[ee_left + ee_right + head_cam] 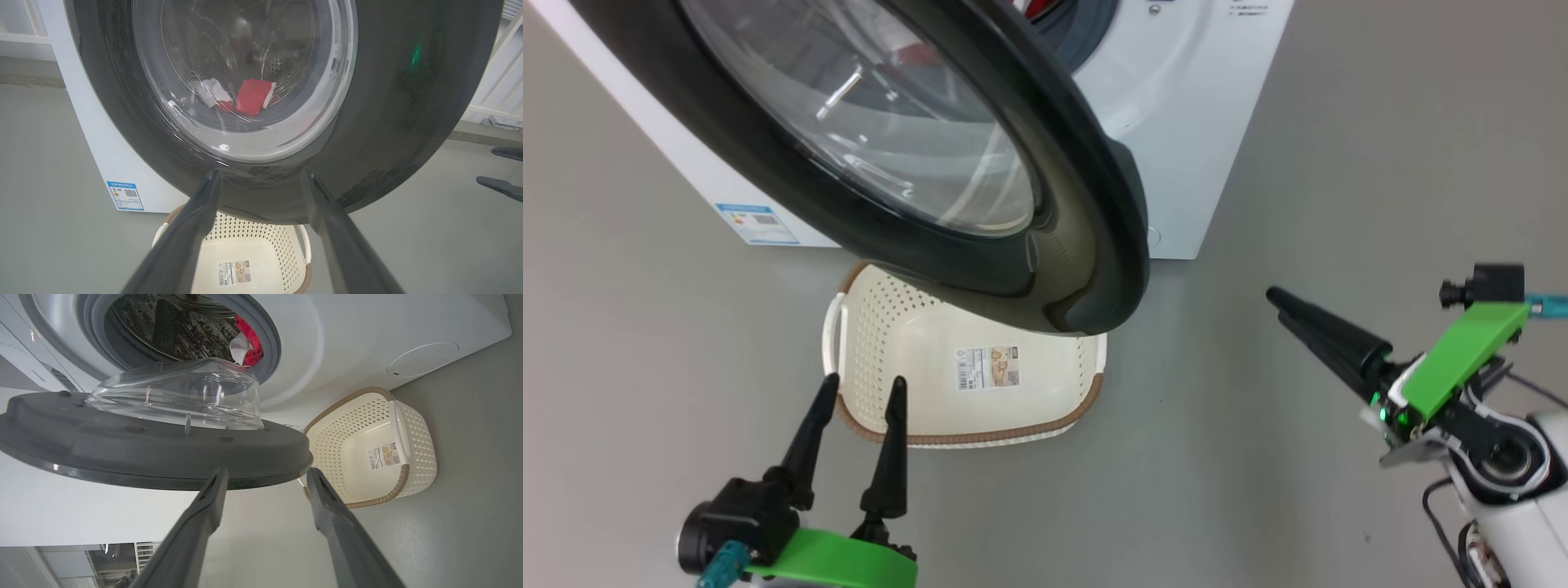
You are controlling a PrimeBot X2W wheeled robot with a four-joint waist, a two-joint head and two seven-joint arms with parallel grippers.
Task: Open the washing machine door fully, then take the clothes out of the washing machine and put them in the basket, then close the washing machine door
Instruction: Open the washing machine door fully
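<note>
So far, step 1 of 3 is only partly done: door out, nothing unloaded.
Your washing machine has the washing machine door standing well clear of the drum, though I judge it not yet fully back. The basket sits empty on the floor just below the door, and the clothes lie inside the drum. The left gripper and right gripper both have their fingers spread apart, holding nothing.

Glossy black plastic rims the washing machine door around smooth clear glass; the basket is perforated cream plastic, paper label inside; the clothes are red cloth
</note>
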